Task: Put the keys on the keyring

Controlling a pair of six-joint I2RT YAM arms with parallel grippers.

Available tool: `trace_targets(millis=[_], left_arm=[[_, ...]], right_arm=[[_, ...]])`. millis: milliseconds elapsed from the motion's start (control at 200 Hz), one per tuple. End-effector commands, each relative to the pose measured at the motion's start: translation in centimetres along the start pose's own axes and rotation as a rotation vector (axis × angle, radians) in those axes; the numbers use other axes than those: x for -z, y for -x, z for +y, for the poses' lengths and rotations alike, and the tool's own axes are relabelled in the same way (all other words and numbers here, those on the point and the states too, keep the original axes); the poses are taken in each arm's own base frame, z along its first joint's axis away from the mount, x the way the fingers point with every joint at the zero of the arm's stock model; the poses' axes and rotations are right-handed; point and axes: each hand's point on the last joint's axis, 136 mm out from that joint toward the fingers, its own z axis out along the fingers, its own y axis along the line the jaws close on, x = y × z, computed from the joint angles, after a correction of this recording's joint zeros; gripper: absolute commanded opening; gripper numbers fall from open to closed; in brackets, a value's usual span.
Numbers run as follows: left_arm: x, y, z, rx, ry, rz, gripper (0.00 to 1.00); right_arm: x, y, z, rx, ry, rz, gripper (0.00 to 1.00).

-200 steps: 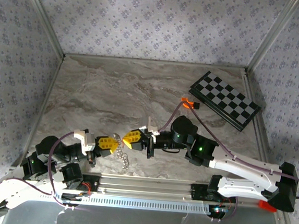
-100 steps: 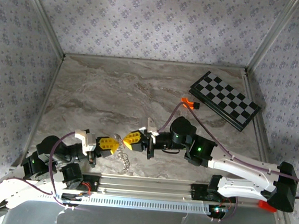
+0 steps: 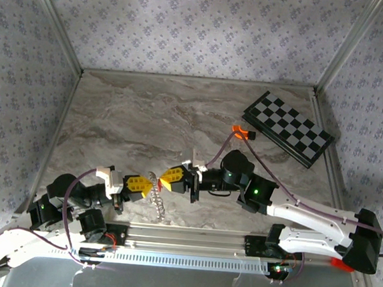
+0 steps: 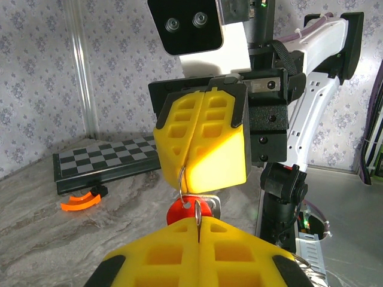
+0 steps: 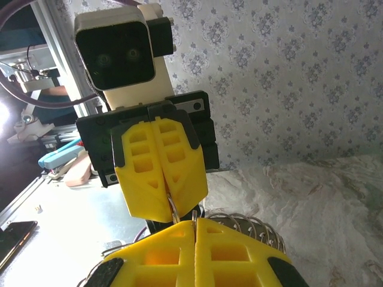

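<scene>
Fingers [image 4: 161, 254] closed on both grippers, tips meeting near the table's [image 3: 126, 124] front edge
Keyring [image 3: 160, 206] sits just beside the tips, near side; left gripper [image 3: 150, 184] and right gripper [image 3: 163, 179] show thin wire at each seam; red-headed key [image 4: 189, 211] lies between them, holder unclear; orange curved piece [image 3: 241, 132], then chequered board [image 3: 287, 128], far back right.

We looked down from above and behind the arm bases onto the whole table [image 3: 147, 113]. The left wrist camera sat close behind the left gripper [image 4: 198, 230] and faced across the table at the right gripper [image 4: 188, 174], with the chequered board [image 4: 102, 158] beyond. The right wrist camera faced the opposite way, equally close. All three views shared the spot where both grippers met; the overhead and left wrist views also shared the board.
</scene>
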Motion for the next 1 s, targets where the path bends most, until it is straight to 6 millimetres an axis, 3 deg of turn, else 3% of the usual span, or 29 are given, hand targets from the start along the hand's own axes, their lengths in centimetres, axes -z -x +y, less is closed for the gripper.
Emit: trace_targets(millis=[0, 994], left_arm=[[0.09, 1.56, -0.32, -0.025, -0.017, -0.059, 0.00], [0.12, 1.73, -0.55, -0.027, -0.030, -0.063, 0.00]], right_arm=[[0.58, 1.08, 0.74, 0.011, 0.026, -0.048, 0.00], [0.07, 0.68, 1.04, 0.045, 0.062, -0.048, 0.00]])
